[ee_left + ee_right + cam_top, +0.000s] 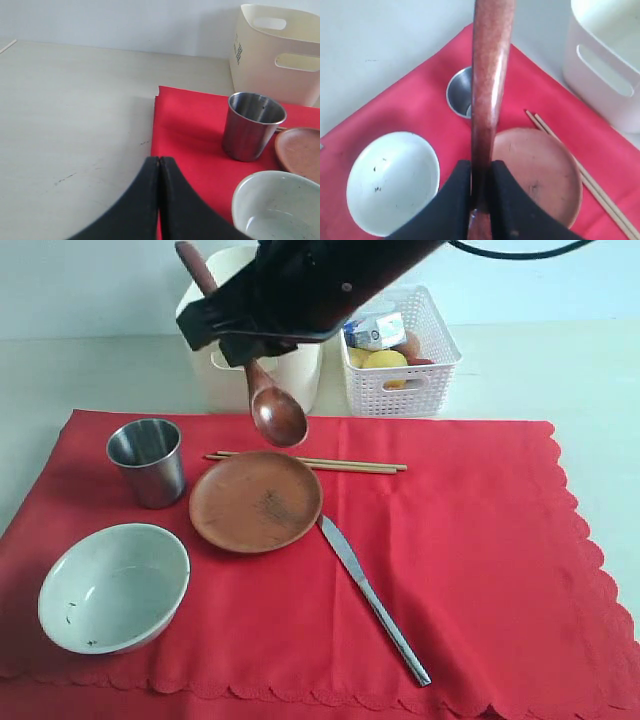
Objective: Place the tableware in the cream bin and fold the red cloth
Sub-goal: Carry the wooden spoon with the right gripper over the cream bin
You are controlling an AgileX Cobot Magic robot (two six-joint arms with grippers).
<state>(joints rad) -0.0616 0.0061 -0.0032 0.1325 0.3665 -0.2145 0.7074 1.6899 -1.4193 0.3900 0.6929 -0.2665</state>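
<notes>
The right gripper [248, 352] pinched the spoon [278, 416] by its handle in the upper middle of the exterior view. The spoon's long axis ran steeply, with the handle tip toward the top left and the bowl pointing down. It hung in front of the bin [215, 385], apparently above the 2 chopsticks [330, 464] and plate [256, 502] on the cloth [480, 540]. The left gripper [159, 167] had its fingers pressed together, empty, by the cloth's edge.

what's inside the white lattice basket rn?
A blue-white milk carton, a yellow lemon and a brownish round item, likely an egg. The black robot arm covers the white lattice basket's far-left corner, so anything there is hidden.
</notes>
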